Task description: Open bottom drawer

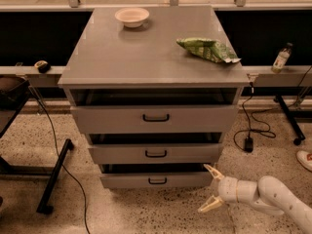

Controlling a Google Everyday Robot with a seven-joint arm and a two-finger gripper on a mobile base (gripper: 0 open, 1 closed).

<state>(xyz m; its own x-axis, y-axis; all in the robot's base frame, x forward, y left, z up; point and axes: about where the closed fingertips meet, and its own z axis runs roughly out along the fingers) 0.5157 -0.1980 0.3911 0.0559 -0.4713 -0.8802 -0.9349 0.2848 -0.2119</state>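
My hand (208, 189) is down low, just over the speckled floor (146, 213), at the front right corner of the desk (146, 57). It is wide open and holds nothing. My two fingers (210, 169) are spread apart, one up and one down. The top one almost touches the right end of the bottom drawer (126, 181). I cannot tell if it really touches. My white arm (273, 196) comes in from the right side, so my hand points to the left.

The bottom drawer is the lowest of the three grey drawers and looks the smallest. It sits right under the middle drawer (122, 154), close to the floor. I think it is not pulled out yet.

The part I need is its little black handle (157, 181). It is in the middle of the drawer front. That puts it to the left of my hand and about as high as my top finger. It is near, but not just beside me. There is bare drawer front between us.

The handle is a short bar that runs from side to side. My fingers open up and down, so I think they fit over it well, one above and one below. But my hand points along the drawer front, not at it. I think I must slide left and turn in to face the handle. Then I can close on it and pull toward me.
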